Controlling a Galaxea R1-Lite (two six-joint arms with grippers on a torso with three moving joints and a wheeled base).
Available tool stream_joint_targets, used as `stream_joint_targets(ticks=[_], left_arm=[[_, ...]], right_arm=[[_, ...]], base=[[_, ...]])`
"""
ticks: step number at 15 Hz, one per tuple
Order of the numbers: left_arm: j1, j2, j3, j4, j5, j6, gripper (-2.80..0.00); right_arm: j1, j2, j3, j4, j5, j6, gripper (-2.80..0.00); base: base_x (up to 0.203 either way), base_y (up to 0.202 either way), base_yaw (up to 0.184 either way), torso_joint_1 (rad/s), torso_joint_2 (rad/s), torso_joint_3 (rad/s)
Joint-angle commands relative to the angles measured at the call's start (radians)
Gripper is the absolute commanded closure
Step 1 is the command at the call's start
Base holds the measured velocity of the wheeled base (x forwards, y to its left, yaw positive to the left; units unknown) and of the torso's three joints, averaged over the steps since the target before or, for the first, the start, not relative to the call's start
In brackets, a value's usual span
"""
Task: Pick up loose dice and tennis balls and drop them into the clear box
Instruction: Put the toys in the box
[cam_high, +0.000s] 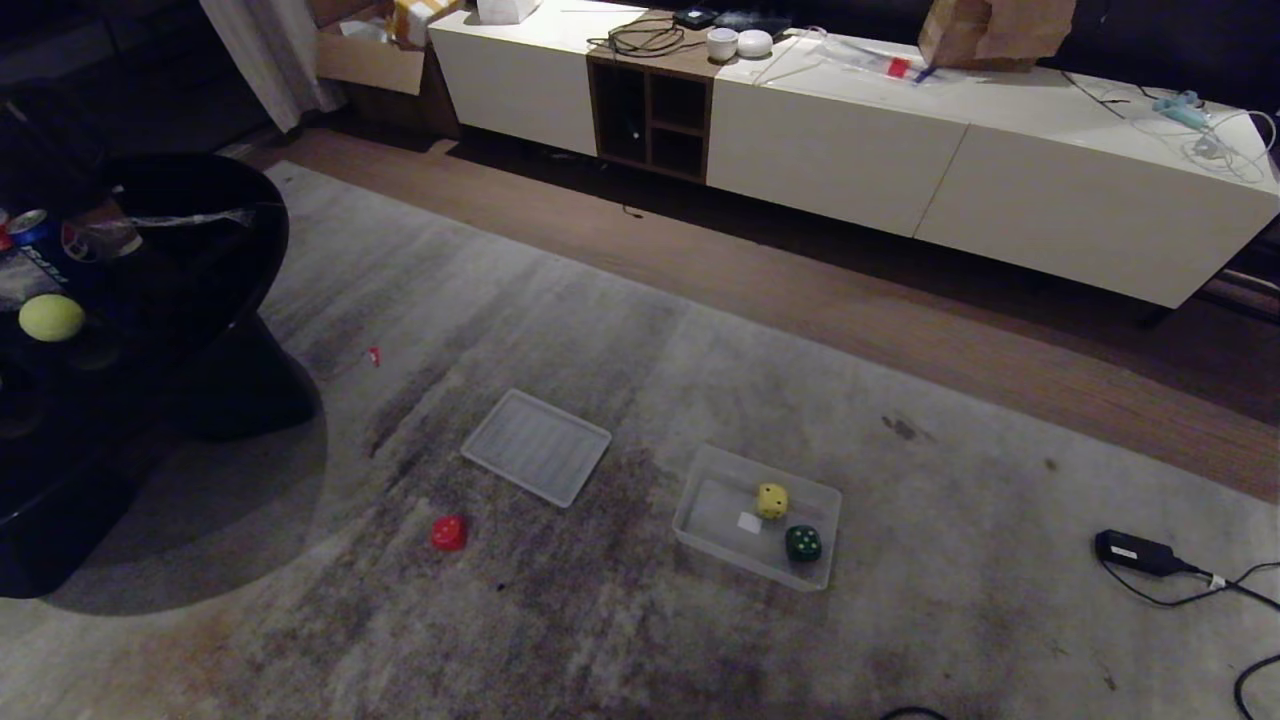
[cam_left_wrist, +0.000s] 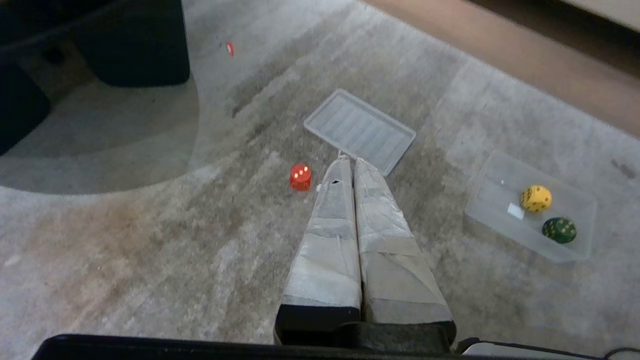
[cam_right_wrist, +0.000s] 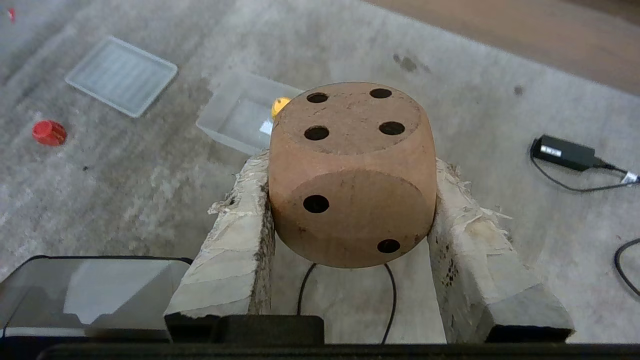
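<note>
Care was due: right gripper (cam_right_wrist: 350, 210), clamped on the tan die (cam_right_wrist: 350, 170), needed centring over the clear box (cam_right_wrist: 235, 117), lower centre in the head view, before letting go.

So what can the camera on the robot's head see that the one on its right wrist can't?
Only the head view shows the tennis ball on the black table, the white cabinet and the dark green die.

Only the right wrist view shows the right gripper shut on the tan die.

Both show the red die on the rug, the ribbed panel, the clear box holding the yellow die, and the black power adapter.
</note>
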Motion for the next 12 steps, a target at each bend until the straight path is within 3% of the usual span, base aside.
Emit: stream_joint_targets(ticks=[1,12], left_arm=[[0.0,0.002,0.002,-0.001,-0.001,0.002,0.0],[-0.001,0.002,0.002,0.001,-0.002,0.008,0.0]], right_arm=[[0.001,0.001,0.0,0.002,0.001,0.0,0.0],[0.001,0.001,0.0,0.001,0.001,0.0,0.0]], base=[[0.0,0.0,0.0,0.002,0.0,-0.192],[0.0,0.0,0.0,0.002,0.0,-0.198]])
